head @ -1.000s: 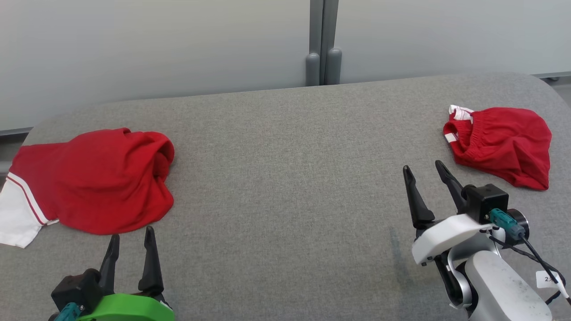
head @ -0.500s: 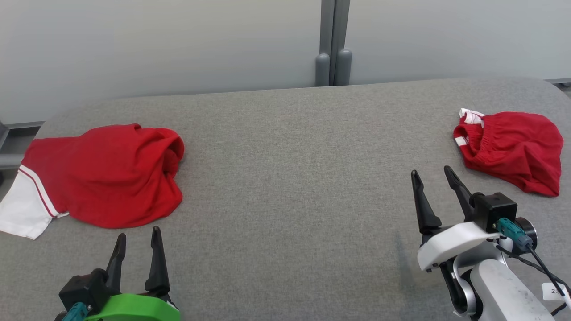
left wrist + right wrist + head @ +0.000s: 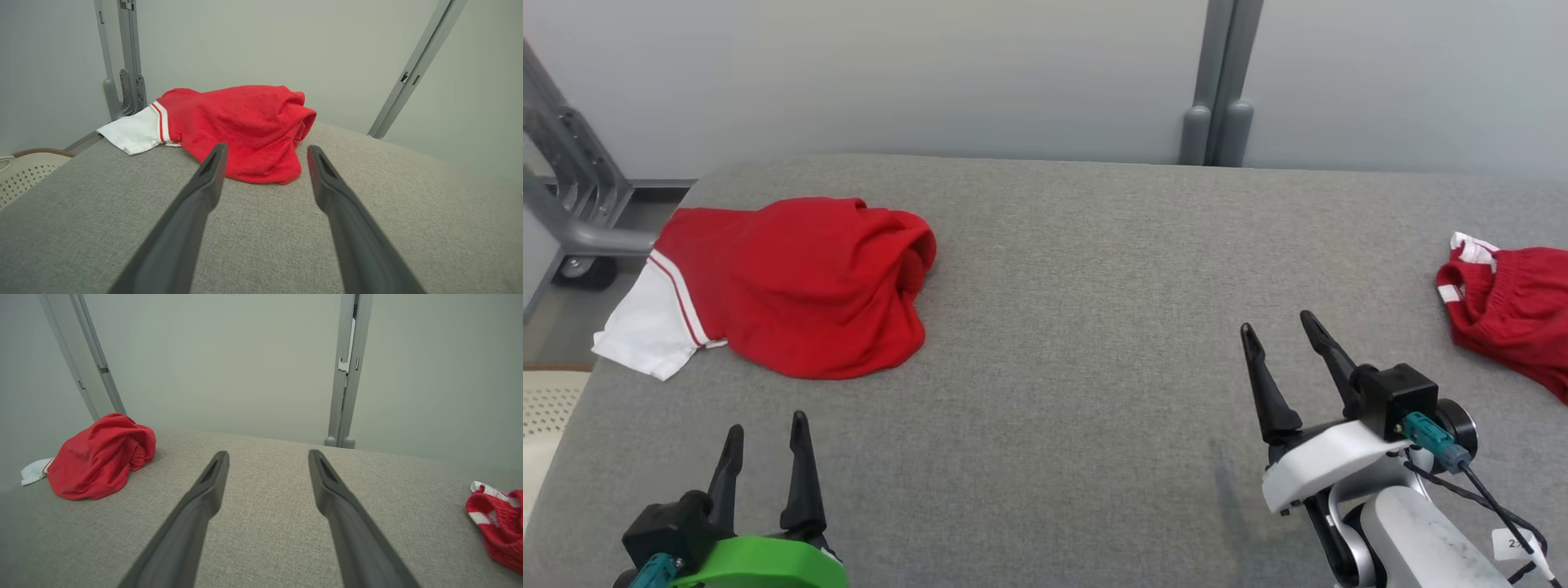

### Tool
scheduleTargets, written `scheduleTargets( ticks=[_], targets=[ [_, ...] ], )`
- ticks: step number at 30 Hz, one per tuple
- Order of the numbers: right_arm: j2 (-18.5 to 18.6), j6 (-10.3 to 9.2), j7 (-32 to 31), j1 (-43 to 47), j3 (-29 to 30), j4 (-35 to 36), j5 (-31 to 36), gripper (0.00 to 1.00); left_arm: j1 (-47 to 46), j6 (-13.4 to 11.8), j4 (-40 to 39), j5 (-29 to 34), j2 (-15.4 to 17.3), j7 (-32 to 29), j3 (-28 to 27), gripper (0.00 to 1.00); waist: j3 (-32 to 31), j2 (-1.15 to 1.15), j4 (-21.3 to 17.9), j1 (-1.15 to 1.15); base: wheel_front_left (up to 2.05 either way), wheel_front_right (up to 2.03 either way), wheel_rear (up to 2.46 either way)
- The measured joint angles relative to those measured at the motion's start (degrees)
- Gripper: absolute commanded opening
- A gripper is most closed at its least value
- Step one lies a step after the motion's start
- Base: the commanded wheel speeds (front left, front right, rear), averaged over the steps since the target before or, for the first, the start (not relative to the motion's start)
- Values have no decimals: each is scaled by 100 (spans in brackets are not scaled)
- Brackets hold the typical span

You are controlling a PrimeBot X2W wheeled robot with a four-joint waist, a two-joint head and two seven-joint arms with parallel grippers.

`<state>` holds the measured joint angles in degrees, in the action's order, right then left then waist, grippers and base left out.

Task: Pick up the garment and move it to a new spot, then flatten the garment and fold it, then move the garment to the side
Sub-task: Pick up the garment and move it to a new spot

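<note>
A crumpled red garment [image 3: 800, 286] with a white, red-striped sleeve lies on the table's left part; it also shows in the left wrist view [image 3: 241, 122] and the right wrist view [image 3: 98, 457]. A second red garment [image 3: 1511, 318] with an elastic waistband and white trim lies at the far right [image 3: 502, 526]. My left gripper [image 3: 767, 422] stands open just short of the left garment, whose near edge lies beyond its fingertips [image 3: 266, 148]. My right gripper [image 3: 1277, 322] is open over bare table, left of the second garment [image 3: 268, 453]. Neither gripper touches any cloth.
The table [image 3: 1078, 269] is covered in grey fabric, with a pale wall behind it. A grey post [image 3: 1217, 82] stands at the back. A metal frame on a wheel [image 3: 572, 204] is off the left end, with a cream perforated basket [image 3: 543, 408] below it.
The head camera has swung left, so the whole picture has shifted right and the frame and basket have come into view. Both garments lie as before. Both grippers stay open.
</note>
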<state>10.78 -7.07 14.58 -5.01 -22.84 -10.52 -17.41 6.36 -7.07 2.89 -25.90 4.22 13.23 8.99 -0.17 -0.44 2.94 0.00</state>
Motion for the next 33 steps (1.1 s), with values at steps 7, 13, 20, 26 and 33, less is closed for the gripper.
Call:
scheduleTargets(
  ticks=[7, 13, 20, 26, 33],
  targets=[
    [-45, 142, -36, -38, -260, 27, 43, 100, 23, 0, -54, 102, -47, 2, -254, 100, -23, 0, 500, 0, 0, 0, 0],
    [-100, 164, -78, -47, -314, 46, 43, 100, 177, 0, -136, 145, -102, 20, -225, 100, -42, 0, 1024, 0, 0, 0, 0],
    [-85, 140, -103, -44, -188, 102, 58, 100, 176, -1, -172, 155, -124, -25, -58, 100, -26, 0, 1539, 0, 0, 0, 0],
    [-127, 113, -155, -48, -190, 137, 124, 100, 187, -1, -224, 154, -119, -35, -164, 100, 59, 0, 1674, 0, 0, 0, 0],
    [-67, 84, -235, -75, -132, 298, 233, 100, 118, 0, -348, 181, -118, -165, 11, 100, 247, 0, 1503, 0, 0, 0, 0]
  ],
)
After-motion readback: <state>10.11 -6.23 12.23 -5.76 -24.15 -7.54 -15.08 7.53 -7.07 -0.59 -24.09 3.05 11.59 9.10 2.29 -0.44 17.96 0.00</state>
